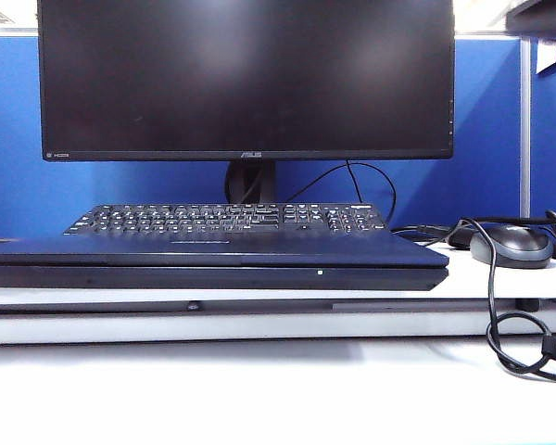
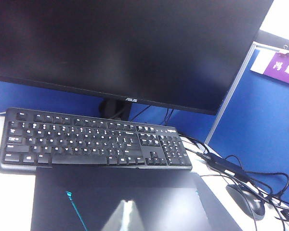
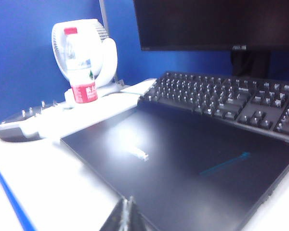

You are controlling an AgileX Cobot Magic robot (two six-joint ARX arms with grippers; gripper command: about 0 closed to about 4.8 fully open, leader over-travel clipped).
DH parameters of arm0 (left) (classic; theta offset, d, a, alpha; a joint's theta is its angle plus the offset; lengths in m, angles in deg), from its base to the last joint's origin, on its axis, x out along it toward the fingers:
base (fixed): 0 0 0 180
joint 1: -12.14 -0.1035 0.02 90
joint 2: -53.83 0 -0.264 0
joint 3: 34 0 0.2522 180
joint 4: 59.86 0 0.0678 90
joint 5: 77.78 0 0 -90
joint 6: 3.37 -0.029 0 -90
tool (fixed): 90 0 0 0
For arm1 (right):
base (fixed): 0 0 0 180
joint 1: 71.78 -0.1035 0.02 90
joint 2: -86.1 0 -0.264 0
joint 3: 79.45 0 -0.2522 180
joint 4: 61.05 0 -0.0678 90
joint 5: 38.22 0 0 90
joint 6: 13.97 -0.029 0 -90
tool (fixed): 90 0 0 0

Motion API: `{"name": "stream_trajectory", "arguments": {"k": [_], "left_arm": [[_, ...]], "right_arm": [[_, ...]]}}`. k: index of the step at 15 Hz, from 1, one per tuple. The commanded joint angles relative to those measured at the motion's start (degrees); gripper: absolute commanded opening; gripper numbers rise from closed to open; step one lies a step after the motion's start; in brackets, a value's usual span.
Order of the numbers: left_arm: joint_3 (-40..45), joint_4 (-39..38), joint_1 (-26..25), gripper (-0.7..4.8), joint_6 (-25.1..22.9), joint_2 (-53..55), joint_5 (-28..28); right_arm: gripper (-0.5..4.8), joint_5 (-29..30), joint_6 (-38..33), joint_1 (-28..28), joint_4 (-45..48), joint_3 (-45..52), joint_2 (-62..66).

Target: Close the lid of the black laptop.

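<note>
Lid [image 1: 213,248] lies shut on laptop [image 1: 213,276]; only wrist views show left fingers [image 2: 126,216], right fingers [image 3: 125,219].

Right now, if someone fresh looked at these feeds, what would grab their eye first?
The big black ASUS monitor fills the back, with a separate black keyboard below it. In front, the slim dark-navy laptop lies flat with its matte lid already shut. A grey mouse with looping cables sits to the right. Each wrist view shows only a claw tip at the frame edge, well above the lid.
</note>
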State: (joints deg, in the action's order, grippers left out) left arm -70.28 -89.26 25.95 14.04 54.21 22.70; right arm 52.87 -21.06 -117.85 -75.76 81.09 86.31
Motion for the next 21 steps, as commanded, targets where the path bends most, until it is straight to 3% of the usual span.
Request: {"name": "stream_trajectory", "arguments": {"k": [1, 5, 10, 14, 18, 21], "left_arm": [[-0.07, 0.68, 0.04, -0.03, -0.5, -0.07, 0.26], [-0.07, -0.11, 0.02, -0.03, -0.52, -0.07, 0.24], [0.02, -0.31, 0.02, -0.03, -1.05, -0.07, 0.24], [0.17, -0.5, 0.02, -0.03, -1.01, -0.07, 0.26], [0.17, -0.61, 0.02, -0.03, -1.09, -0.07, 0.26], [0.17, -0.61, 0.02, -0.03, -1.11, -0.07, 0.28]], "right_arm": [[-0.01, -5.88, -0.17, 0.07, 10.12, 4.44, -0.11], [-0.01, -7.65, 4.52, 4.28, 9.44, 5.64, -0.11], [-0.01, -1.53, 8.68, 19.52, 9.4, 5.64, -0.11], [-0.01, -2.78, 8.61, 32.17, 11.56, 5.64, -0.11], [-0.01, -8.68, 8.63, 42.93, 12.15, 5.64, -0.11], [-0.01, -9.4, 8.63, 48.02, 12.83, 5.64, -0.11]]}}
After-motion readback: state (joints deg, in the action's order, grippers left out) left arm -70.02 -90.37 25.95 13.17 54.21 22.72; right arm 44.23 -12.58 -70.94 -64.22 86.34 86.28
